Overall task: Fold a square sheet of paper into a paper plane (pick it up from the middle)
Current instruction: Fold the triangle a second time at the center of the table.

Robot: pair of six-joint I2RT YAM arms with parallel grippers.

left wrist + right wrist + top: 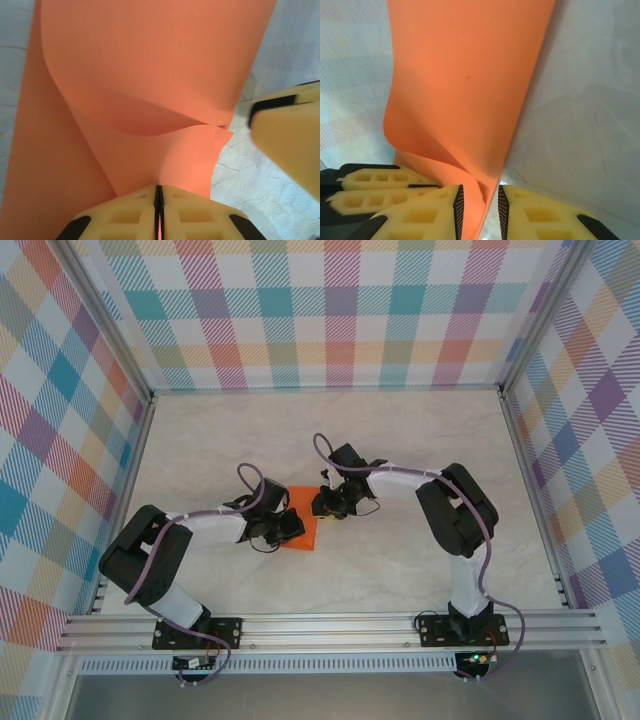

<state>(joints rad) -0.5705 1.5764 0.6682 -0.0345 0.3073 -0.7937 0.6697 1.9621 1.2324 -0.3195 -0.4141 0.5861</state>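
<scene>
Left fingers (130, 212) are clamped together on the curled square sheet of paper (150, 60), while right fingers (420, 215) stand slightly apart empty, just beside the sheet.

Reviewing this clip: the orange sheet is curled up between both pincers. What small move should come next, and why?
Probably bring the right pincer toward the front along the edge of the square sheet of paper. Its jaws stand apart with nothing between them, clear of the sheet's bent edge, while the left pincer is shut on the sheet, so the paper should hold as the right one moves.
</scene>
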